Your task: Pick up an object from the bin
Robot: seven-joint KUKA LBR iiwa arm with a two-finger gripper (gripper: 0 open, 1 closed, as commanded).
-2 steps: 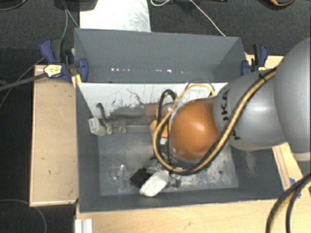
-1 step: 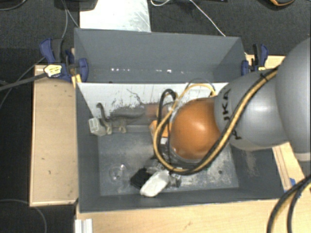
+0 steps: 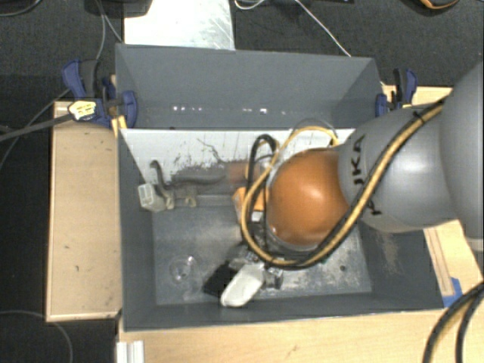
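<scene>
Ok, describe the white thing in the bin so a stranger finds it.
Find the near wall of the grey bin. Just below the arm's orange cover lies a white oblong object. Its neighbour on the view's left is a black object; this one is pale.

The grey arm point(image 3: 423, 165) reaches in from the right and bends downward at the wrist, which carries a rounded orange cover point(image 3: 302, 199). Black and yellow cables point(image 3: 261, 176) loop around that cover. The gripper point(image 3: 255, 269) hangs just beneath it, pointing down.
</scene>
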